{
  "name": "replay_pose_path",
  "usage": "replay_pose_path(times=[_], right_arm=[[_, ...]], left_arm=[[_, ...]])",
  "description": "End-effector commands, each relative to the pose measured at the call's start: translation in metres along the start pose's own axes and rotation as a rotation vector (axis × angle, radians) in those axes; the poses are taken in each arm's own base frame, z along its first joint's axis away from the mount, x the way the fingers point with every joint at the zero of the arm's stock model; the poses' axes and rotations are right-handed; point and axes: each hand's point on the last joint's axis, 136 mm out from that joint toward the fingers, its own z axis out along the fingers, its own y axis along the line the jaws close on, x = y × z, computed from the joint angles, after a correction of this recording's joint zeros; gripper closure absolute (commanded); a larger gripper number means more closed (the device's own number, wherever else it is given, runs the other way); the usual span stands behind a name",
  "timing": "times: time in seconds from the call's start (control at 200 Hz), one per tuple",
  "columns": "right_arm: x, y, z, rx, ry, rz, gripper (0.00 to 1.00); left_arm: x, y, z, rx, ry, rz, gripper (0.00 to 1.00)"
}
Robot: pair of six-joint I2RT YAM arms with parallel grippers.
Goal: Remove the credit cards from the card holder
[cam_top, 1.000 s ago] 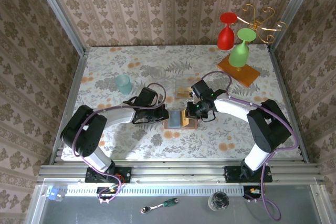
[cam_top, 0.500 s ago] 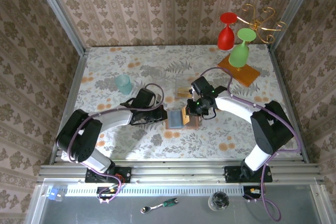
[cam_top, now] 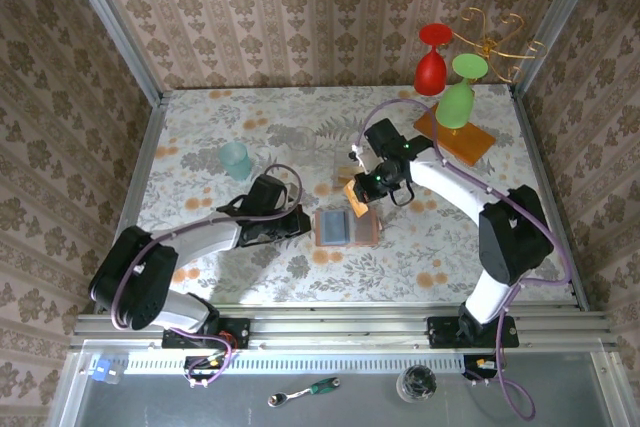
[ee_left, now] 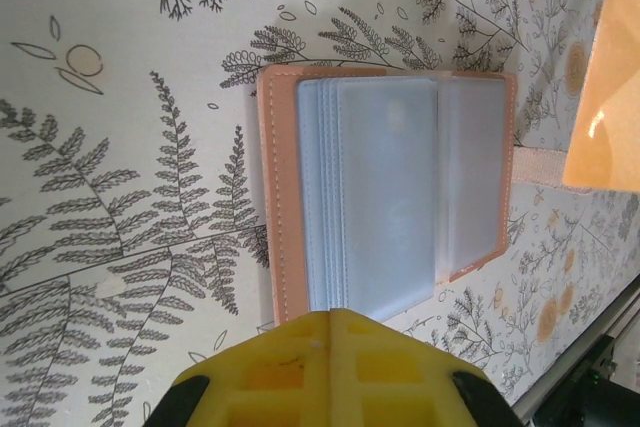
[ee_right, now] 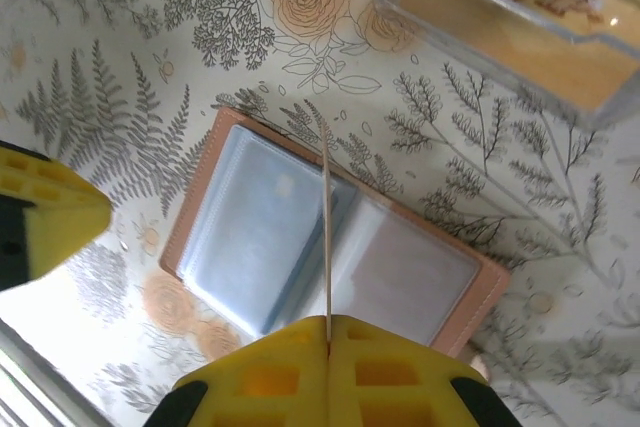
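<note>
Tan-brown border and pale grey-blue pockets on the card holder (cam_top: 346,228). Orange-tan card (cam_top: 356,197). Yellow on the right gripper (ee_right: 328,329). Cream table (cam_top: 250,127) printed with grey ferns and orange blooms. Far right, red goblet (cam_top: 431,67), green goblet (cam_top: 457,99), orange slab (cam_top: 472,143). Left, pale teal cup (cam_top: 236,160).

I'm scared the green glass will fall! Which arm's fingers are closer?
Right. Right fingers hold the orange card left of the green glass; left fingers sit farther left, by the card holder.

White arms (cam_top: 203,234) with black joints, looping purple cables (cam_top: 400,104), yellow grid-moulded fingers (ee_left: 300,377) on each end effector (ee_right: 328,332)
</note>
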Motion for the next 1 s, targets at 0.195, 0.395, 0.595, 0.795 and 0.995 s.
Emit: replay_pose_path(times=[0.195,0.395,0.595,0.795,0.995], right_arm=[[-0.017,-0.029,-0.015,0.125,0.083,-0.474,0.97],[-0.043,-0.035,-0.025,0.172,0.067,-0.653,0.99],[-0.071,-0.042,-0.027,0.177,0.057,-0.703,0.99],[-0.083,-0.05,-0.014,0.15,0.086,-0.749,0.99],[-0.093,-0.06,0.0,0.13,0.091,-0.743,0.98]], left_arm=[[0.003,0.005,-0.017,-0.028,-0.058,-0.047,0.99],[0.006,0.005,-0.027,-0.041,-0.1,-0.07,0.98],[0.007,0.005,-0.03,-0.065,-0.124,-0.087,0.98],[0.004,-0.002,-0.031,-0.076,-0.14,-0.091,0.98],[-0.001,-0.005,-0.035,-0.1,-0.144,-0.084,0.98]])
